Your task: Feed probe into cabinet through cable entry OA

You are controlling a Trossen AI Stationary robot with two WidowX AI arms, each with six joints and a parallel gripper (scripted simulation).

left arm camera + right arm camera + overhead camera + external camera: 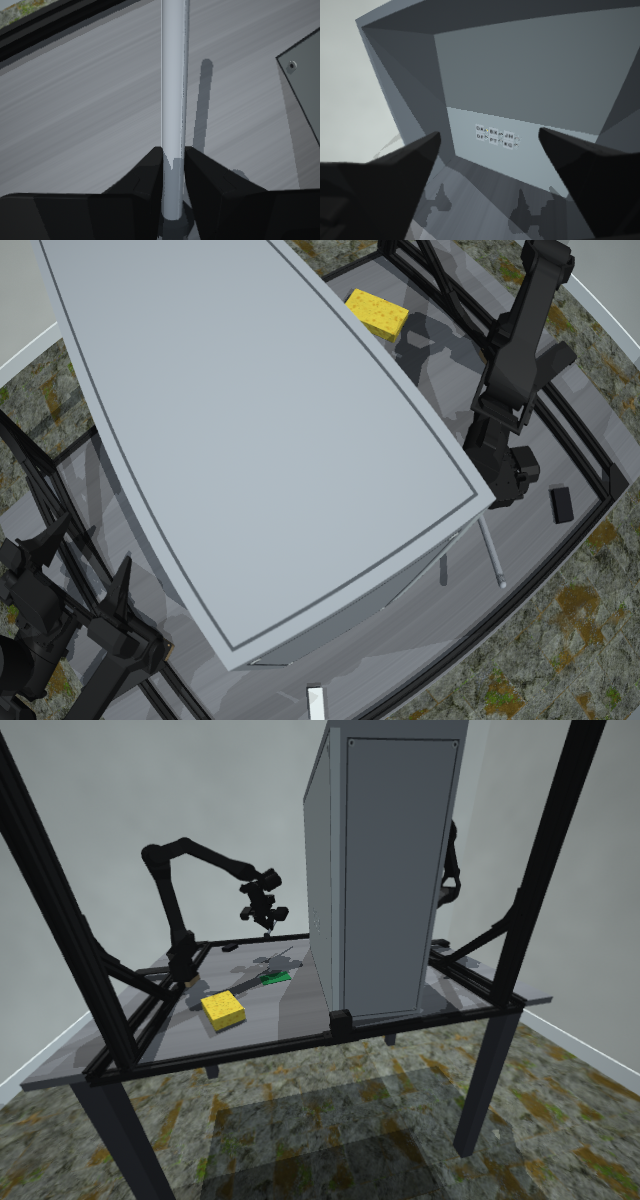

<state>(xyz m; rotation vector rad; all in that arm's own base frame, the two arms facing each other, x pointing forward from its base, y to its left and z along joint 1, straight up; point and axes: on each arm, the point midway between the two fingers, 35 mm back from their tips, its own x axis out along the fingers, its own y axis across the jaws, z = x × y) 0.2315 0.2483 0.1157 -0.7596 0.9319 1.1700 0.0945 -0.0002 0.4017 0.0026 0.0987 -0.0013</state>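
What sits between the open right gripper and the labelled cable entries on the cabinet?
The right wrist view shows nothing standing between the right gripper and the labelled entries: the view through the parted fingers to them is unobstructed.

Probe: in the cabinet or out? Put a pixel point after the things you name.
Out. The probe (492,553) (173,90) is clamped in the left gripper (172,154), its free end beyond the cabinet's (268,446) (387,875) edge, over the table.

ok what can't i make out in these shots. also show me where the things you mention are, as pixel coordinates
- Left gripper (173,150): in the exterior view, its fingertips are too small to read.
- Probe (491,551) (174,90): the top view hides one end behind the cabinet (268,446) (390,875) (530,70); the left wrist view's upper edge cuts off the other.
- Entry labels (495,136): too small and blurred in the right wrist view to read surely.
- White block (315,703): cut off by the top view's lower edge.
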